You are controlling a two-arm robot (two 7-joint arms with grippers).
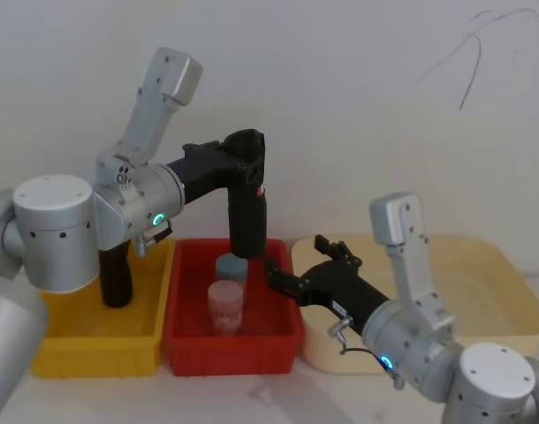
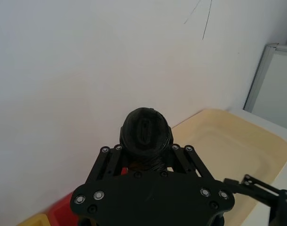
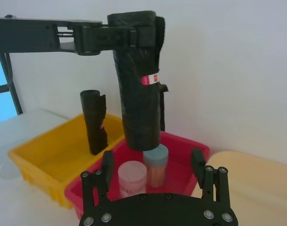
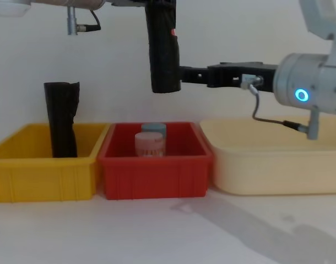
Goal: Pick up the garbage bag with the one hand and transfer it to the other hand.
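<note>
As you look down from the head: garbage bag (image 1: pixel 247 212), upright, long axis vertical, above red bin (image 1: pixel 230 349); left gripper (image 1: pixel 248 148) fingers clamped near its top.
Right wrist: right gripper (image 3: pixel 153 165) fingers spread, bag straight ahead.
Chest: right gripper level with bag's lower half, so you likely push straight forward.

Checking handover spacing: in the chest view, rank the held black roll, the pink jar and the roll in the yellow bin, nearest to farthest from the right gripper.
From the right gripper:
1. Held black roll, beside its tips, in the left gripper.
2. Pink jar, lower, in the red bin.
3. Spare roll, in the yellow bin, far left.
</note>
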